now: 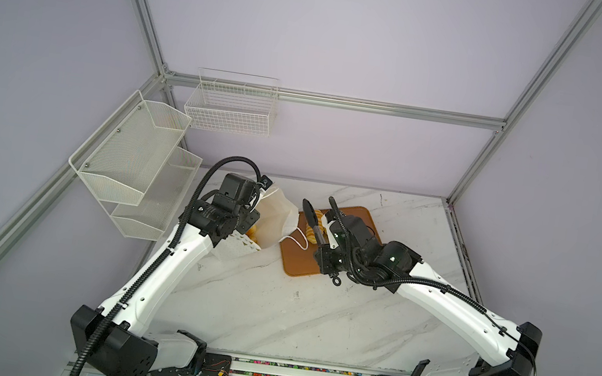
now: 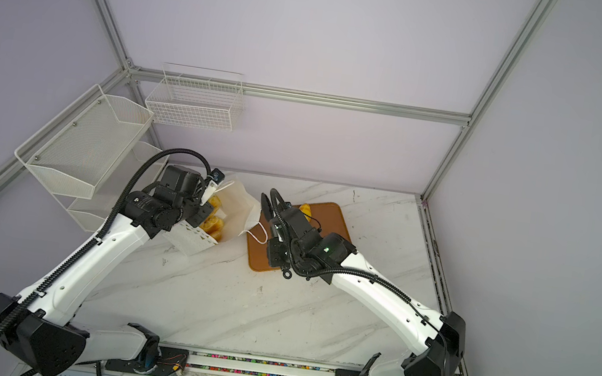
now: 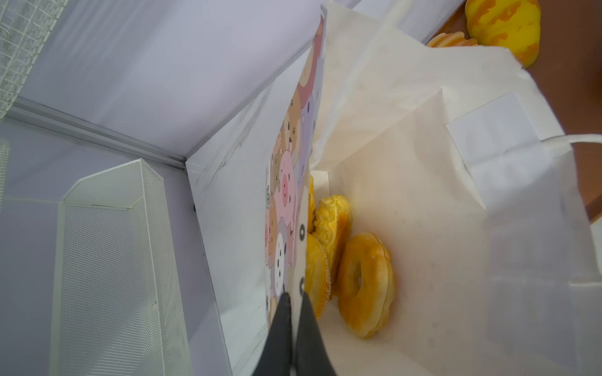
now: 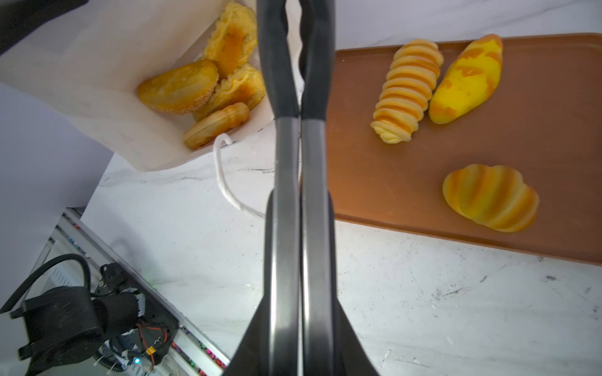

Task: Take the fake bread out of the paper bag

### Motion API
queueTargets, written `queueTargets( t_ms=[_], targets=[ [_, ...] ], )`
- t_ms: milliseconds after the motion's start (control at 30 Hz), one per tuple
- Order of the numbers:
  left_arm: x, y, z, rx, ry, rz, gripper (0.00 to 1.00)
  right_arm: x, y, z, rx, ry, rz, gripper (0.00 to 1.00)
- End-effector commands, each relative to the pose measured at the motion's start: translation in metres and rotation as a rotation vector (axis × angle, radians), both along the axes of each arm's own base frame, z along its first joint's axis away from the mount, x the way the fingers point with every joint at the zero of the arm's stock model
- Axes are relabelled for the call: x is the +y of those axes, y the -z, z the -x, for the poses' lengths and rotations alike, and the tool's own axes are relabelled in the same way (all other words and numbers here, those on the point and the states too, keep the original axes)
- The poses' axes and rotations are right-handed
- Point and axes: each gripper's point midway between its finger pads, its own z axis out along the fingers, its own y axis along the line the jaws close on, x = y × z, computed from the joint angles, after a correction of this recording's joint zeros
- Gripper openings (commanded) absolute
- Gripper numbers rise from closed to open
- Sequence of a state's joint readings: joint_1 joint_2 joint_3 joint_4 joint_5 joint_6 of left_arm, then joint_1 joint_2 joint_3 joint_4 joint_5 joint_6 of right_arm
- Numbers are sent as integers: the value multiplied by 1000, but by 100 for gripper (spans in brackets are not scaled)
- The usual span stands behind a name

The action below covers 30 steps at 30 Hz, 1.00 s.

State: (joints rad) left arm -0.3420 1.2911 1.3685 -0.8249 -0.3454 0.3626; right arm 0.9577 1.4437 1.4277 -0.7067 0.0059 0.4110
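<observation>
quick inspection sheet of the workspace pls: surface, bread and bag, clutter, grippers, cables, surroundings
surface: white marbled tabletop, scuffed; an orange-brown tray lies on it.
job's things: paper bag tilted, mouth open toward the tray; four pastries inside it; three pastries on the tray.
clutter: nothing seen.
grippers: left gripper shut on the bag's wall; right gripper shut on tongs, which are closed and hold nothing.
cables: black ribbed hose along each arm; the bag's cord handle sticks out in the air.
surroundings: mesh rack and wire basket on the frame; lilac walls.
</observation>
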Motion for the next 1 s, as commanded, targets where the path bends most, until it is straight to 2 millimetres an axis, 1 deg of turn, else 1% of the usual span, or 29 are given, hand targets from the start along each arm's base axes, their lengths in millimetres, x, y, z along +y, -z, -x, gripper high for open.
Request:
queueTargets(
  t_ms=[0,67,167,300,433,500,567,633,700,800,867,967],
  targets=[
    [8,-20,-15,-120,-19,-76,0,27,-8,20,17,-113,-72,0],
    [14,-27,-22,-148,-39,-130,0,37,-2,21,33,-132,-91,0],
    [18,-36,-31,-186,-45,-200,0,50,4,18,36,-144,-109,0],
    [20,-48,-44,-227,-42,-261,0,64,10,12,39,-157,-116,0],
    [28,-61,-57,-256,-66,-313,0,76,16,5,35,-161,-122,0],
    [33,-65,-62,-265,-81,-330,0,84,22,1,30,-171,-123,0],
    [37,-66,-64,-268,-94,-358,0,93,28,-5,10,-189,-118,0],
    [41,-60,-63,-261,-102,-392,0,101,42,-11,10,-195,-103,0],
    [43,-52,-60,-253,-102,-412,0,108,55,-12,28,-205,-92,0],
    [46,-44,-51,-258,-103,-404,0,111,70,-12,47,-208,-94,0],
    [45,-32,-42,-249,-106,-372,0,110,81,-9,69,-203,-89,0],
    [38,-4,-25,-225,-81,-329,0,104,96,-6,95,-197,-68,0]
  ],
)
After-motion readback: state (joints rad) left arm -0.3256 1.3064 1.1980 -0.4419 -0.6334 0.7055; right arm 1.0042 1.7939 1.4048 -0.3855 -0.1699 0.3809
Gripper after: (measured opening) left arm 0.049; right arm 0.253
